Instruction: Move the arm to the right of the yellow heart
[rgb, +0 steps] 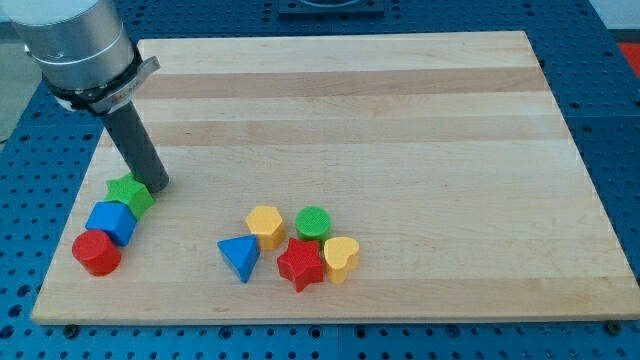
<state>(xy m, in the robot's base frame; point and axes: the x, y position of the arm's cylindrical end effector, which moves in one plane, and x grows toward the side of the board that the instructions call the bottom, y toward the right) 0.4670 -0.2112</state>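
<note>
The yellow heart (341, 258) lies near the view's bottom, at the right end of a cluster of blocks. My tip (158, 186) is far to its left, at the board's left side, touching the upper right of the green star (130, 193). The rod rises up and to the left from the tip. The red star (300, 264) touches the heart's left side and the green cylinder (313, 223) sits just above it.
A yellow hexagon (265, 226) and a blue triangle (240, 258) lie left of the red star. A blue cube (111, 222) and a red cylinder (96, 252) sit below the green star near the wooden board's (400, 120) left edge.
</note>
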